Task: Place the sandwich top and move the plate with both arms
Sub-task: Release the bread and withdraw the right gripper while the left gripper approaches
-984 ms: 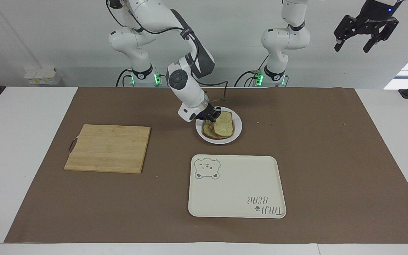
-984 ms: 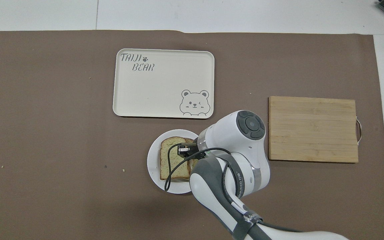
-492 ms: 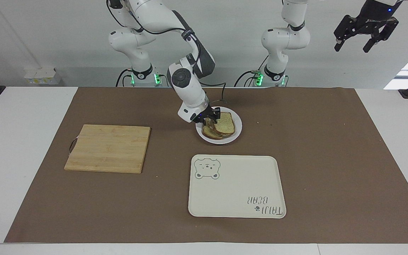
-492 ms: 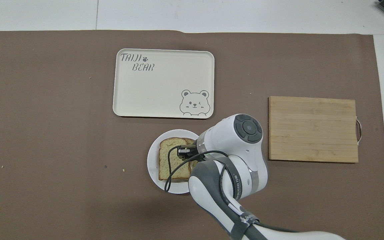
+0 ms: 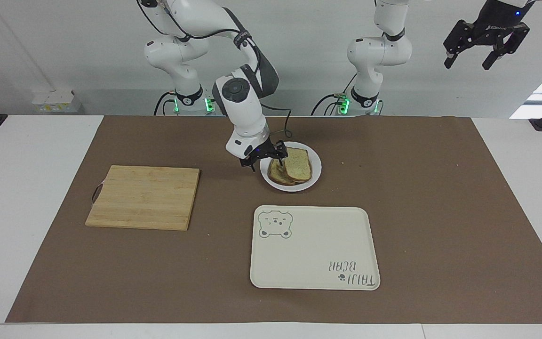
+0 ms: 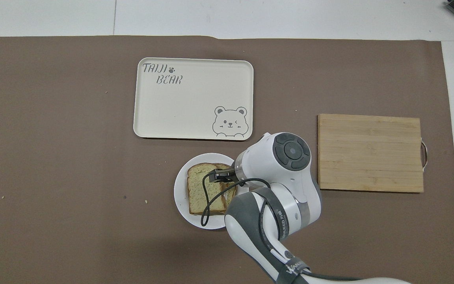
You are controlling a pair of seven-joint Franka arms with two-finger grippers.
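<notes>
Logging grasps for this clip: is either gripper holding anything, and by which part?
Nothing is held. The right gripper stands open beside the sandwich top; the left gripper waits open, raised.

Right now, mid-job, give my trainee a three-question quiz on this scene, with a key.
1. True or false: the sandwich top lies on the cutting board.
2. Which is nearer to the robots: (a) the plate or (b) the bear tray?
3. Fill in: the right tool, over the plate's edge toward the cutting board, is ____ and holds nothing.

The left tool waits open, high over the left arm's end of the table.

Key: 1 false, it lies on the other bread on the plate; 2 a; 3 open.
</notes>
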